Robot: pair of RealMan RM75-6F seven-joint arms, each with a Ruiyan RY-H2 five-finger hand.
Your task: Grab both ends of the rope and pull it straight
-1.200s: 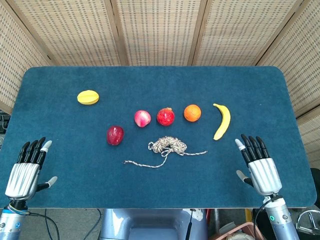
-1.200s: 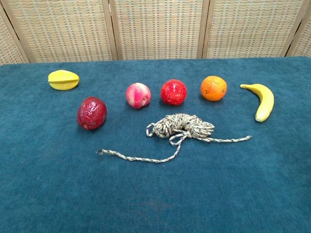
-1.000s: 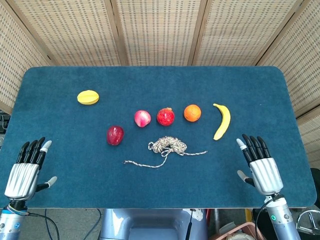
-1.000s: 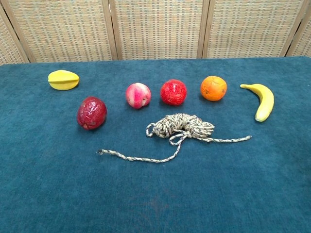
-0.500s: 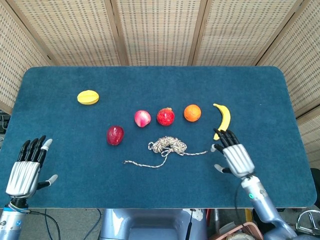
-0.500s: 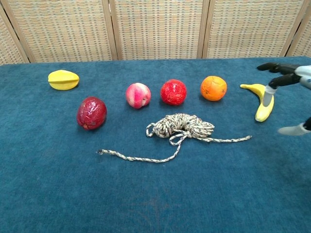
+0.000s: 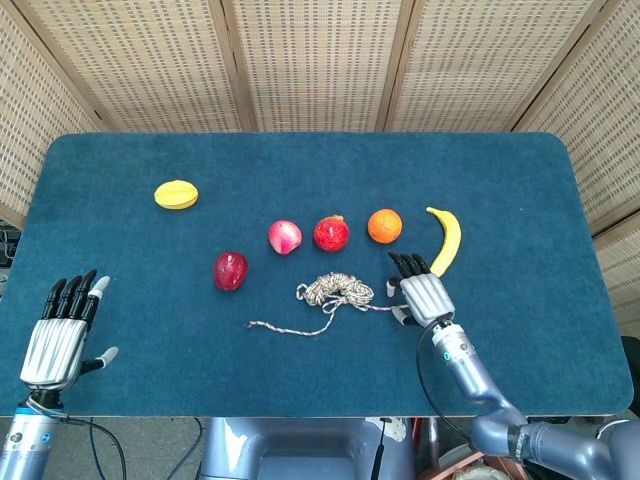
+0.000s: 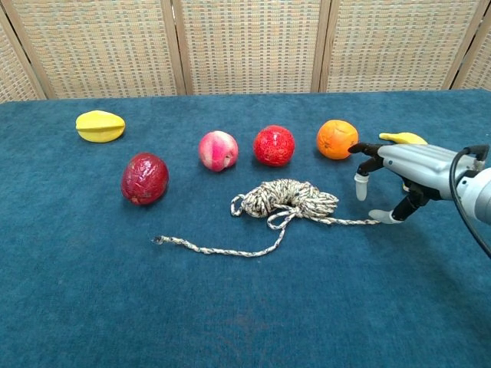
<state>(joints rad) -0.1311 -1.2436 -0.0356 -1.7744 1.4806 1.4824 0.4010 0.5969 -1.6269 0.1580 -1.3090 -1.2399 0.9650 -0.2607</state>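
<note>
Right hand (image 8: 399, 178) moved onto right rope (image 8: 285, 201) end.

Chest view: banana (image 8: 403, 138) mostly hidden behind the right hand (image 8: 406, 172); right forearm cut by the frame edge; left hand (image 7: 60, 340) outside this view. Contact between thumb and rope (image 8: 284, 203) end cannot be told.

Staged lab tabletop: blue-felt table (image 7: 300, 170) before wicker screen panels (image 7: 320, 60)

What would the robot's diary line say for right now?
right hand: open over rope right end | left hand: open, table edge | rope: coiled, ungrasped
</note>
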